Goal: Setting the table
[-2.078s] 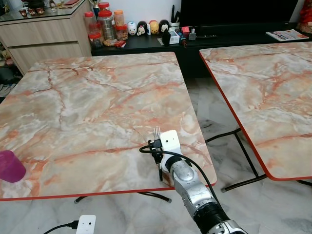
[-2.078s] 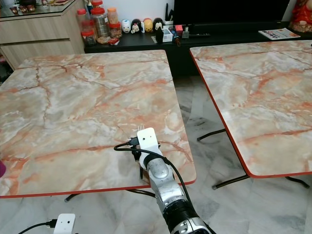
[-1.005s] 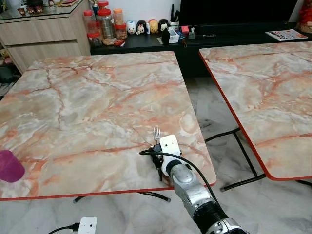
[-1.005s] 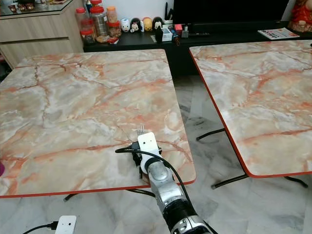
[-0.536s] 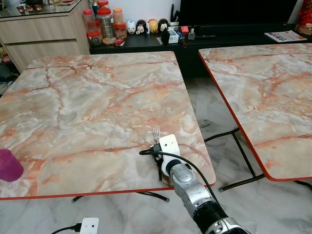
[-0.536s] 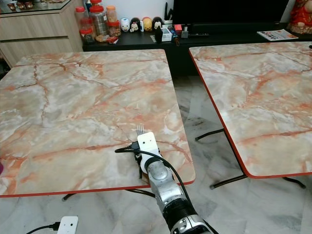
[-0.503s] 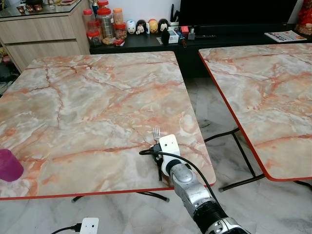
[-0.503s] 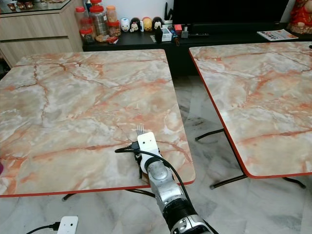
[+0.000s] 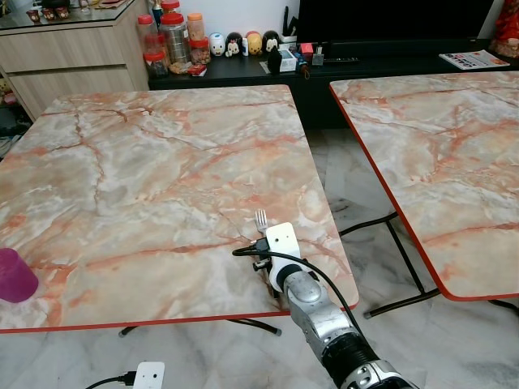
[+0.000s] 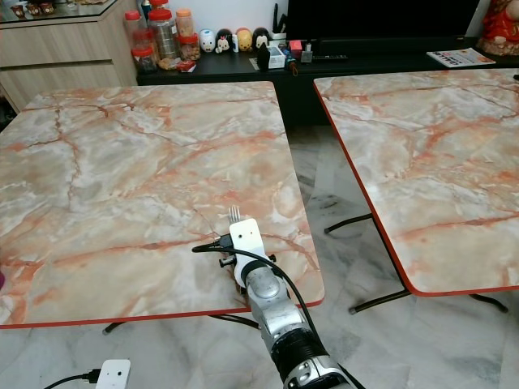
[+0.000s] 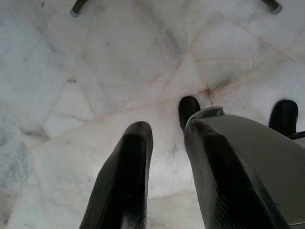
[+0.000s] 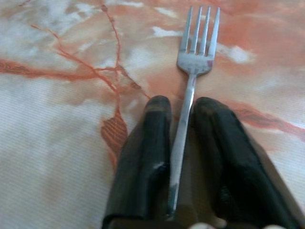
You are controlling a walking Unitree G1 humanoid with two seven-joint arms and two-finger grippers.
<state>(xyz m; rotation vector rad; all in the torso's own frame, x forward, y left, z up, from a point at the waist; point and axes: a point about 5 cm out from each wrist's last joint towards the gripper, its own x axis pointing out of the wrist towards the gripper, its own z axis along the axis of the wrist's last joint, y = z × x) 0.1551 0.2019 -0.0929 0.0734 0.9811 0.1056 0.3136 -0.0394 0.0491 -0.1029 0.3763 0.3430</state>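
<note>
Comparing with a moment before, you saw a small change: the right gripper had opened around the fork, tines ahead of its fingertips, low over the table near its edge. Placement looked done. The left gripper hung apart, idle.

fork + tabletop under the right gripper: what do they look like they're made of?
Fork: looks like bare metal, likely stainless; silvery, glinting tines and handle, lying loose between the right gripper fingers. Table: glossy marble-look top with orange veining; the thin red edge suggests printed laminate, not stone.
</note>
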